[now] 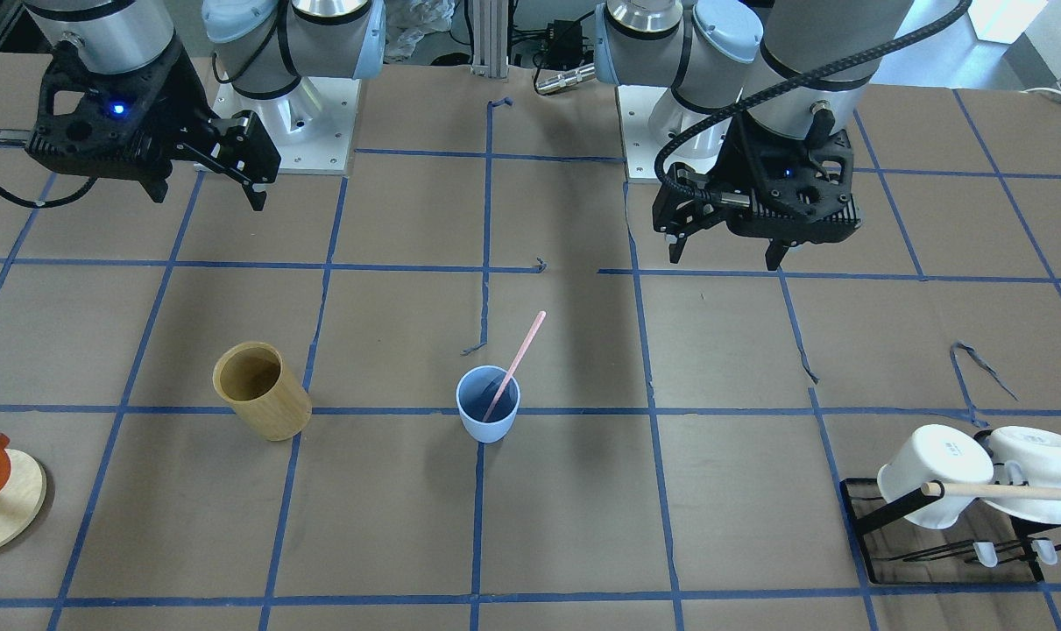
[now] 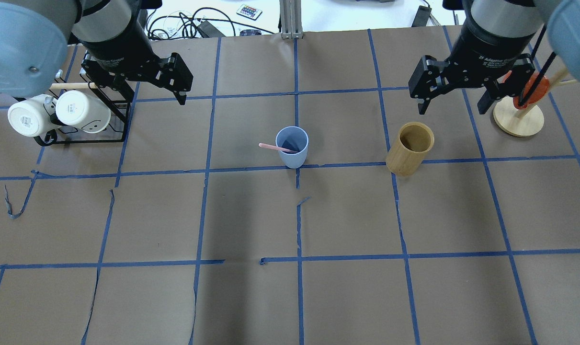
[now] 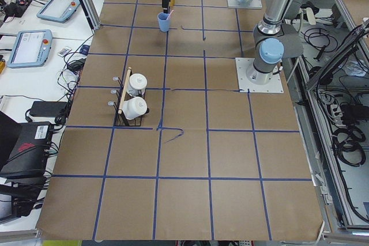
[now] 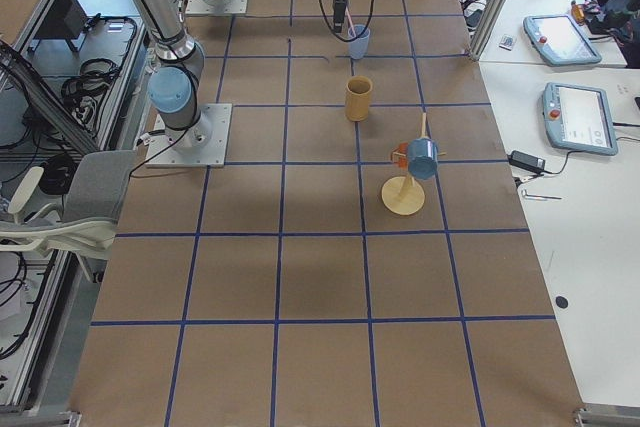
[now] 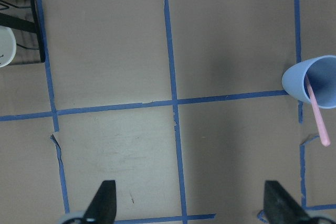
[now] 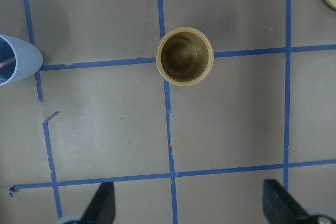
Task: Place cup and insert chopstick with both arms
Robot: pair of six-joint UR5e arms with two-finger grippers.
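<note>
The light blue cup (image 1: 488, 428) stands upright at the table's middle, on a blue tape line. It also shows in the overhead view (image 2: 294, 159) and at the right edge of the left wrist view (image 5: 295, 82). The pale pink chopstick (image 1: 519, 355) stands in the cup and leans over its rim; it also shows in the overhead view (image 2: 270, 146). My left gripper (image 1: 725, 260) is open and empty, raised well back from the cup. My right gripper (image 1: 208, 200) is open and empty, raised above and behind the tan wooden cup (image 1: 263, 390).
A black rack (image 2: 103, 139) with a wooden rod and two white mugs (image 2: 60, 112) stands in front of my left arm. A round wooden stand (image 2: 518, 120) with an orange piece is beside my right gripper. Brown paper with blue tape lines covers the table.
</note>
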